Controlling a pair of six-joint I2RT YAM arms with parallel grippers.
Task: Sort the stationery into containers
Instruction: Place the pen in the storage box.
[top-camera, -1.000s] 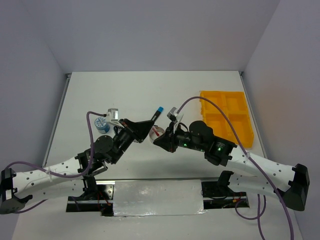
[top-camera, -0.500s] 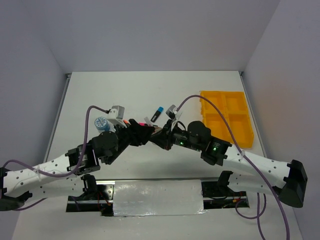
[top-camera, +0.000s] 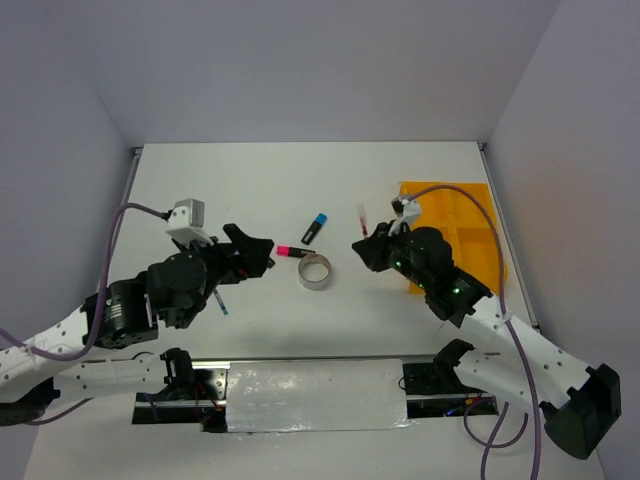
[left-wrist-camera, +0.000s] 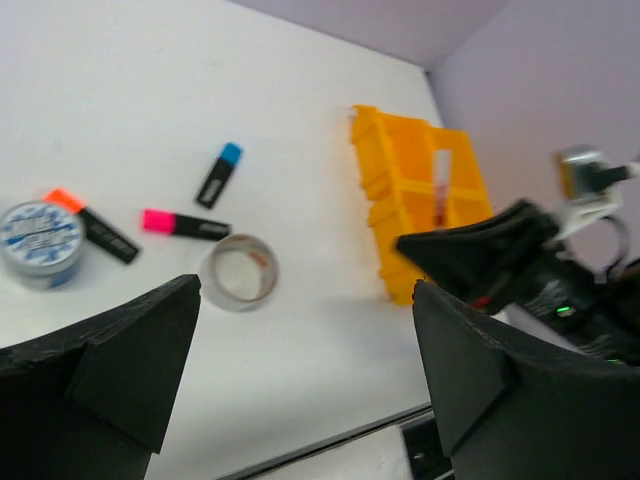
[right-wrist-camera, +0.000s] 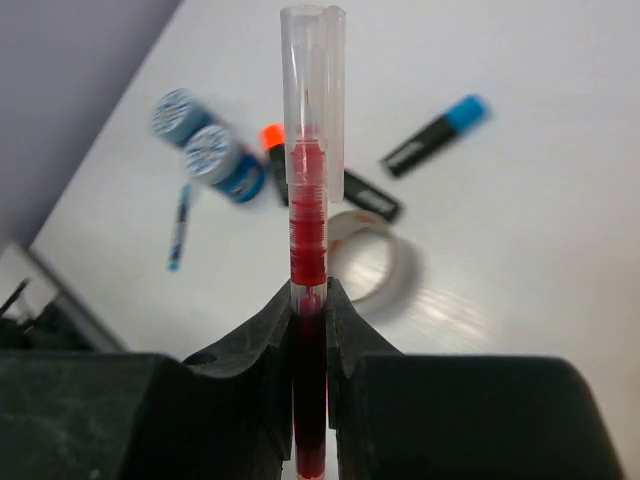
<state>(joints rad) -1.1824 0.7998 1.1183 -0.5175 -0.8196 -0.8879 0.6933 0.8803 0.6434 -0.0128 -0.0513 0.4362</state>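
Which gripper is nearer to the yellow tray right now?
Right. The right gripper, shut on the red pen, sits just left of the yellow tray; the left gripper, open, is farther left, past the tape ring.

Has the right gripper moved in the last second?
Yes. The right gripper, shut on the thin red pen, has moved right, away from the silvery tape ring toward the yellow plastic divided tray.

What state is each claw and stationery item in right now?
left claw: open, empty
right claw: shut on red pen
red pen: held, clear cap on
silvery tape ring: lying flat, loose on table
pink-capped marker: capped, lying on table
blue-capped marker: capped, lying on table
yellow tray: resting on table
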